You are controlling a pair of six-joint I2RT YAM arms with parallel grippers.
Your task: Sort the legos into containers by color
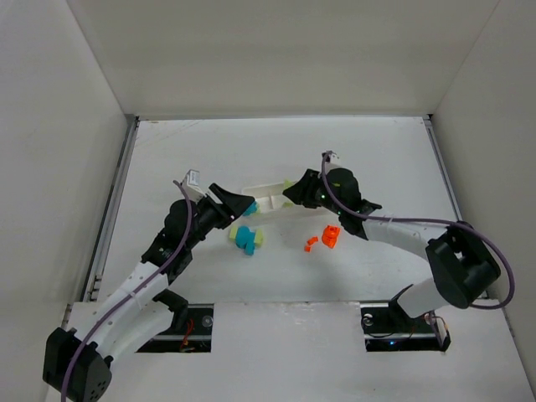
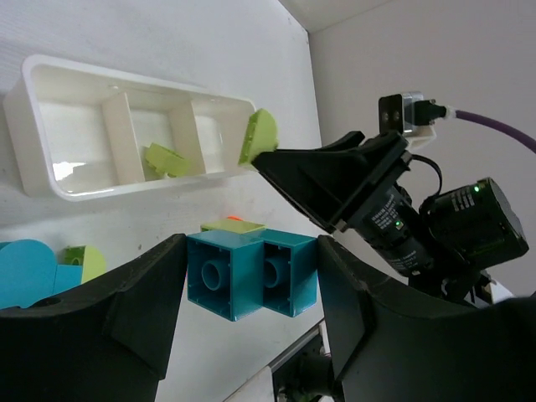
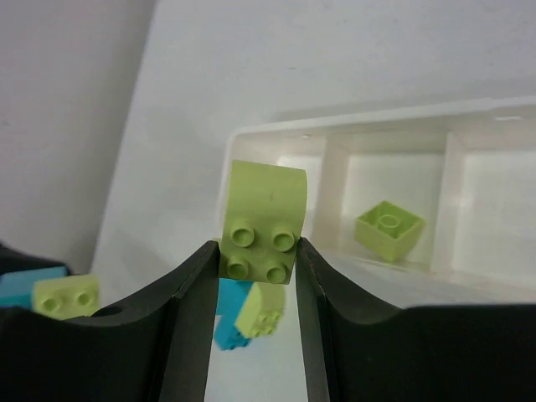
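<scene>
My left gripper (image 2: 251, 270) is shut on a cyan-blue lego (image 2: 249, 273), an L of two blocks held above the table; from above it shows as a cyan spot (image 1: 249, 209) at the left gripper (image 1: 245, 204). The right gripper (image 3: 255, 251) is shut on a pale yellow-green lego (image 3: 264, 219) with a curved top, hanging over one end of the white tray (image 3: 494, 113). The top view shows the right gripper (image 1: 289, 192) at the tray (image 1: 270, 202). One yellow-green lego (image 3: 388, 228) lies in the middle container.
Loose cyan and yellow-green bricks (image 1: 246, 239) lie in front of the tray, and orange-red ones (image 1: 331, 236) to their right. The two grippers are close together over the tray. White walls stand on three sides of the table.
</scene>
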